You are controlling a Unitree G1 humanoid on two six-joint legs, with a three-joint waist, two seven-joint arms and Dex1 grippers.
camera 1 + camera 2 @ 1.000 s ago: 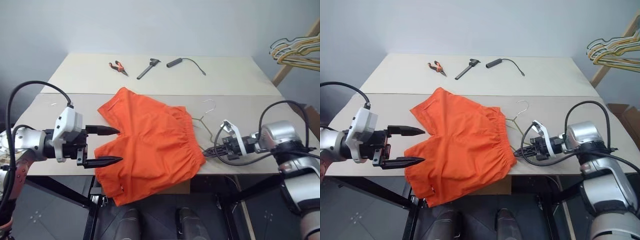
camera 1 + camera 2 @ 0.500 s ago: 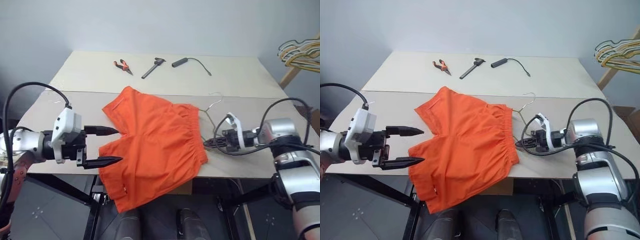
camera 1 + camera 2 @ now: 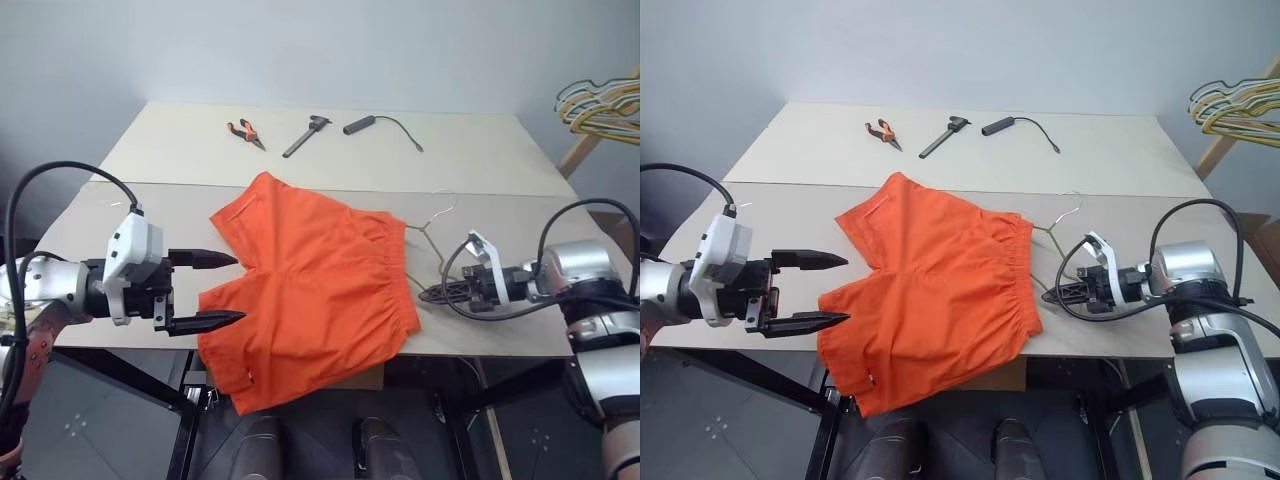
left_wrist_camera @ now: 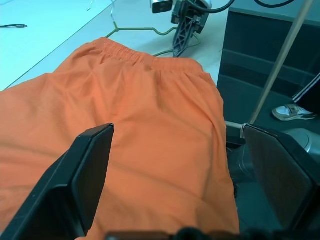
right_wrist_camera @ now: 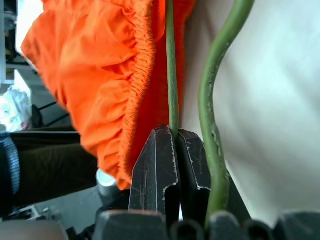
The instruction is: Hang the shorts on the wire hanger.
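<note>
Shorts (image 3: 310, 290): bright orange, spread flat on the near part of the pale table (image 3: 470, 160). The gathered waistband is turned toward the right gripper; one leg hem hangs over the near table edge, on the left gripper's side.

Wire hanger (image 3: 432, 222): thin green wire, lying on the table just beside the waistband. Its hook is seen pointing away toward the far side; part of the frame is hidden under the orange fabric.

Right gripper (image 3: 432, 294): clenched on the wire hanger. In the right wrist view the two black fingers (image 5: 157, 165) are seen pressed together with a strand of the wire pinched between them, right at the waistband's edge. A second, thicker-looking green strand is seen running alongside the jaws, not gripped.

Left gripper (image 3: 225, 290): released, jaws held wide apart, nothing between them. It is held at the leg side of the shorts, fingertips level with the fabric edge; contact with the cloth cannot be told.

Far table items: orange-handled pliers (image 3: 243, 132), a dark hand tool (image 3: 306, 135) and a black cabled device (image 3: 360, 124) are laid in a row, well apart from the shorts.

Background: a bunch of yellow and grey hangers (image 3: 600, 100) is seen hanging off to the right.
</note>
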